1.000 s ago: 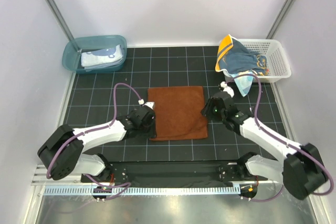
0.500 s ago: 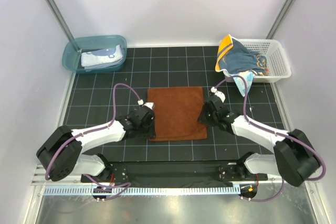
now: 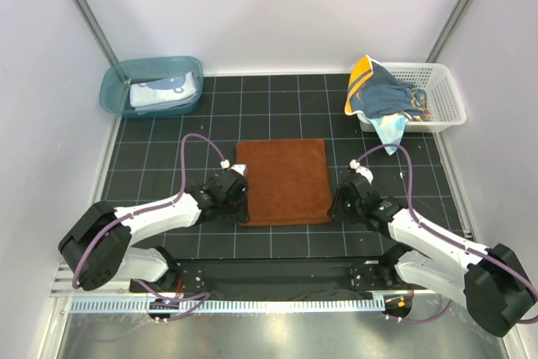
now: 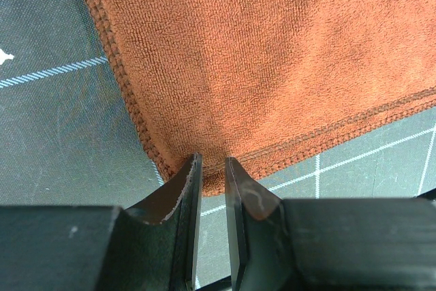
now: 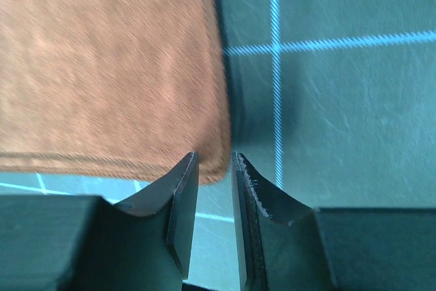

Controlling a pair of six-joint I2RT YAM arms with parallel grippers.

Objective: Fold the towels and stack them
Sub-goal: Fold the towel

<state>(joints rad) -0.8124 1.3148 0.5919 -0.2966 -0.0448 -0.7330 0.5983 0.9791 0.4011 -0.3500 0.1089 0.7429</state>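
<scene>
Though the left pincer [image 4: 211,163] and right pincer [image 5: 214,159] straddle the brown towel's [image 3: 283,178] near corners, jaws nearly together, a pinch cannot be told. Tub [image 3: 113,94] and basket [image 3: 445,115] sit well behind.

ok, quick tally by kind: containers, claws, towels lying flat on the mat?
Containers: 2 (teal tub, white basket)
Claws: 2 (left claw, right claw)
Towels flat on the mat: 1 (rust-brown towel)
Total: 5
</scene>
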